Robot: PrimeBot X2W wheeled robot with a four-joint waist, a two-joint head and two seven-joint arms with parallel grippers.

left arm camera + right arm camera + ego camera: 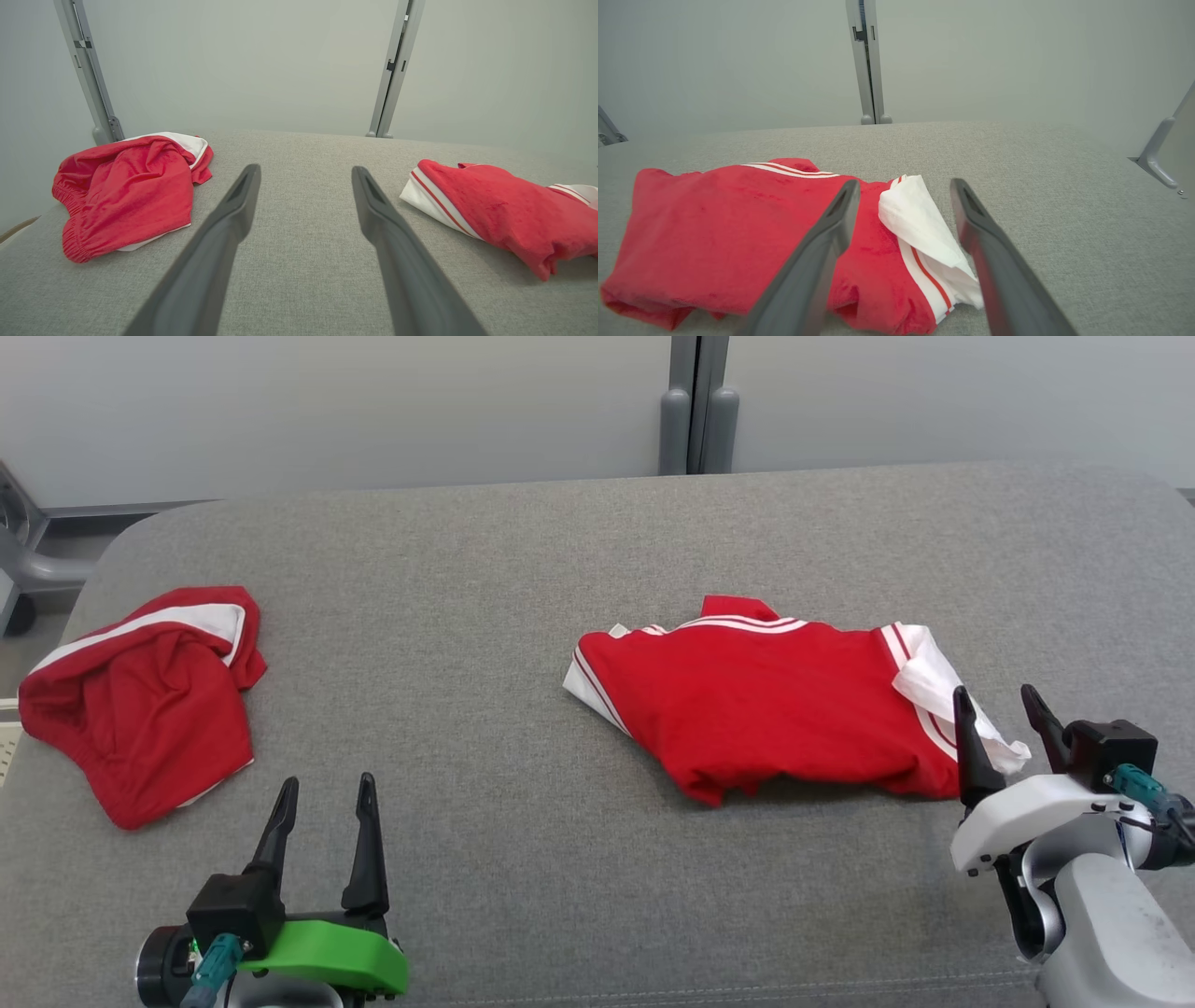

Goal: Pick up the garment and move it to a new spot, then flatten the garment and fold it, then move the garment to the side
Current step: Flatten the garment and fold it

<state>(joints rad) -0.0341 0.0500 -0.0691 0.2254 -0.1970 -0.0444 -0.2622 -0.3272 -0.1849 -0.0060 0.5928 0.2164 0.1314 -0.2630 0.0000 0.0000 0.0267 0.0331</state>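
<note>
Our left gripper (328, 780) hangs low at the near left of the grey padded table (523, 859), its two dark fingers spread wide with nothing between them. Just beyond it, towards the table's left edge, a pair of red shorts (140, 700) with a white band lies crumpled and untouched. The middle of the table is bare cloth.

Right of centre lies the red shirt (766, 709), the garment we take to be in hand. It is bunched into a rough oblong, with striped trim along the far edge and a white sleeve (934, 681) spilling out at its right end. Our right gripper (993, 691) sits at that end, jaws fully apart and gripping nothing. In the right wrist view its fingers straddle the white sleeve. Whether the left finger (822, 242) brushes the red cloth we cannot tell from this angle.

We judge the folding not yet begun: the near hem is rumpled and the sleeve sticks out. The step in hand looks like the first one, reaching to pick up the shirt. Next we would close on the cloth and lift the bundle to a new spot, then flatten and fold it.
</note>
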